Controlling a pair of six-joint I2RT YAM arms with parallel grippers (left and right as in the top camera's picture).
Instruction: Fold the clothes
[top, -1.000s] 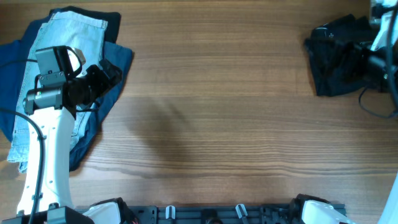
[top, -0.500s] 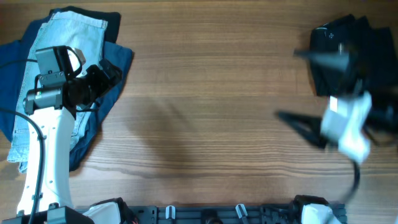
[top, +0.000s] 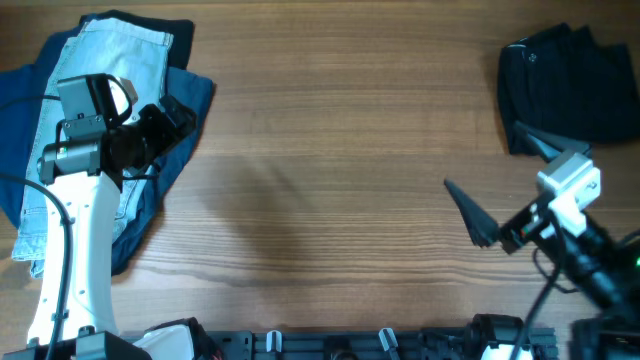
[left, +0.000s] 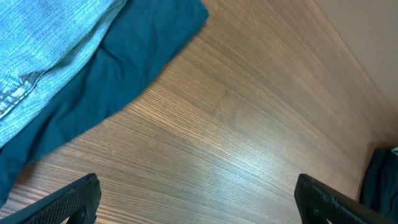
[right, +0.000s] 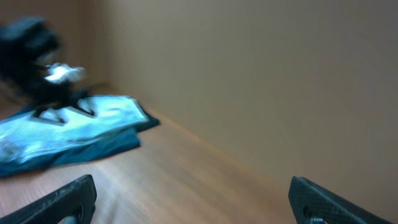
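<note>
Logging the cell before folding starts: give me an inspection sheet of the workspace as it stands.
Surface: wooden table, grain visible.
Job's things: black shorts lying flat at the far right corner, not held.
Clutter: denim shorts lying on navy garments, far left.
Grippers: left gripper jaws open, empty, over the navy edge; right gripper jaws open, empty, apart from the shorts.
Cables: black cable at left; second cable at right.
Surroundings: plain beige wall.

White arm links (top: 75, 240), black joints (top: 130, 145), black cables (top: 66, 255).
</note>
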